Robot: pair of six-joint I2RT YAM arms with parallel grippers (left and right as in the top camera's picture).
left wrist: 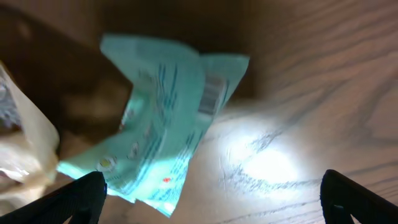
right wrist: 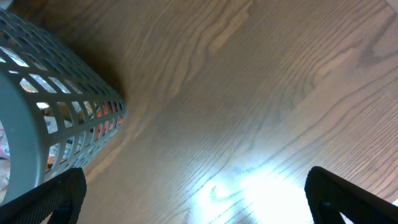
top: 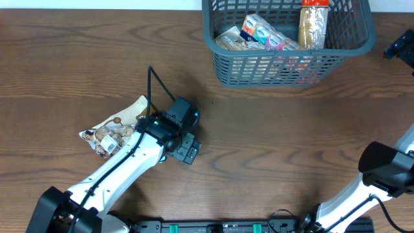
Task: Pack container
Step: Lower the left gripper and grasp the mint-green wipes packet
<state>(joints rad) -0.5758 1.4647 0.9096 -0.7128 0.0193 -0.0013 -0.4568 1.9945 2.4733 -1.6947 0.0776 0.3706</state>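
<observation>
Two claws, both spread wide, nothing pinched. I'd drop the left claw [left wrist: 214,190] straight down over the crinkly teal plastic snack packet [left wrist: 168,118] lying on the wooden bench [left wrist: 323,93], straddle its middle and close slowly so it bunches rather than slides. The large grey-blue lattice plastic basket [top: 288,74] sits at the far edge, with the right claw [right wrist: 193,193] just beside it.

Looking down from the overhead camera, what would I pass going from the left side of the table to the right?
snack packet → left gripper → container → right gripper. The arms themselves and the packets inside the container overlap these, so they are left out.
</observation>
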